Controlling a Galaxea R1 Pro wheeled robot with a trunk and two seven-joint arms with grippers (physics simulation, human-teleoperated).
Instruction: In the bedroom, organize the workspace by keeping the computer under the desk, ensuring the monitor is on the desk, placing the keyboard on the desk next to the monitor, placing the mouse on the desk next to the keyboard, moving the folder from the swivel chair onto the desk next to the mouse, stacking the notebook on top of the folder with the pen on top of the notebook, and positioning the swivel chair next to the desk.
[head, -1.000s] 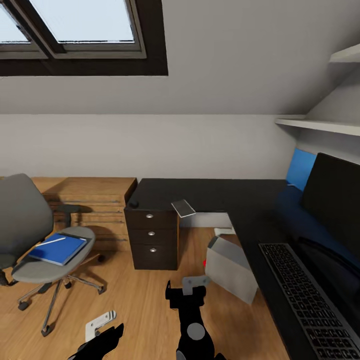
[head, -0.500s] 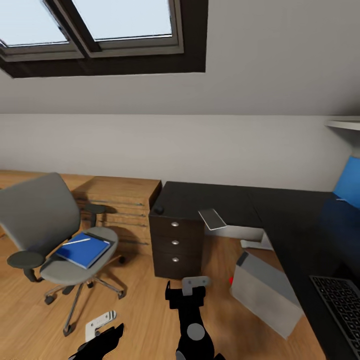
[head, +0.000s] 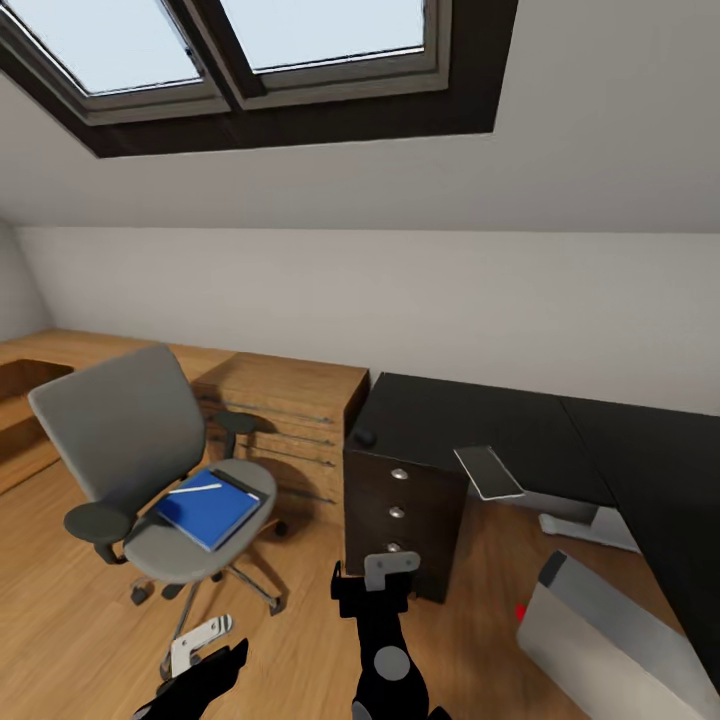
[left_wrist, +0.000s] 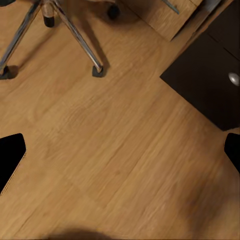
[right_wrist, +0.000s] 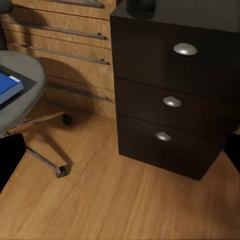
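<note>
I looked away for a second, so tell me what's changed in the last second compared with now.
The head camera has swung to the robot's left: the monitor and keyboard have slid out of frame, and the swivel chair and desk sit further right in the picture. Nothing was grasped or released. The folder and pen still lie on the chair seat, the mouse and notebook on the desk.

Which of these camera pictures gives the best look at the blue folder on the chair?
The head view: the whole folder lies flat on the swivel chair seat, a pen across it. The right wrist view catches just one blue corner. The left wrist view shows chair legs.
</note>
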